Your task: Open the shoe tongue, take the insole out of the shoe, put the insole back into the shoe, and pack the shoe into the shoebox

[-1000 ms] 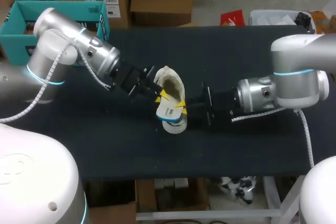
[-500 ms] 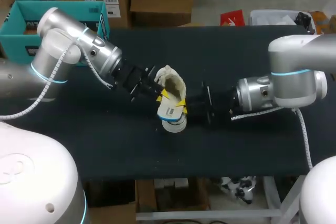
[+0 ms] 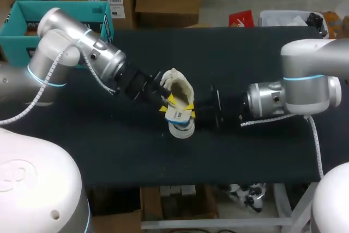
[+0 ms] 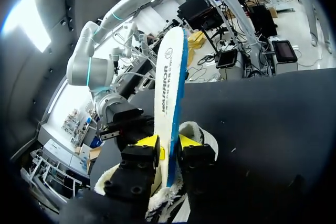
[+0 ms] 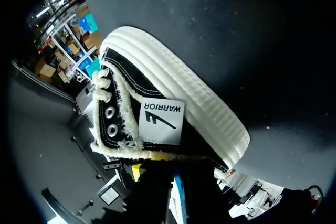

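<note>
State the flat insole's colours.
The flat insole is white with a blue edge; left wrist view.

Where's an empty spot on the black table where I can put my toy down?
Two bare patches of the table: the wide far strip behind the shoe, and the near strip between the shoe and the front edge. The middle is crowded: the left arm and right arm meet at the shoe, with the insole sticking out.

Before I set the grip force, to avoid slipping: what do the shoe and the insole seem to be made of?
Shoe: matte black upper, likely canvas; ribbed white sole, probably rubber; fuzzy cream lining, fleece-like. Insole: thin, unbent, white printed face, blue edge; perhaps foam, hard to tell.
</note>
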